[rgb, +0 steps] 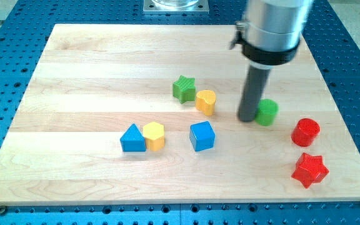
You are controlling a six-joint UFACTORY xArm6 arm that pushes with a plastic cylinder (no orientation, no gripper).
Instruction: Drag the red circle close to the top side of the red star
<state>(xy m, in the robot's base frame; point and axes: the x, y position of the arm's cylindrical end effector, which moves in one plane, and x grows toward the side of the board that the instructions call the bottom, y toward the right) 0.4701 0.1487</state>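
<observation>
The red circle (pixel 305 132) lies at the view's right on the wooden board (pixel 92 75). The red star (pixel 310 169) lies just below it, near the board's bottom right corner, with a small gap between them. My tip (pixel 247 117) rests on the board to the left of the red circle, touching or almost touching the left side of a green circle (pixel 267 112). The green circle sits between my tip and the red circle.
A green star (pixel 184 89) and a yellow heart-like block (pixel 205 101) sit together at centre. A blue cube (pixel 202 135) lies below them. A blue triangle (pixel 132 139) and a yellow hexagon (pixel 154 135) touch at lower left.
</observation>
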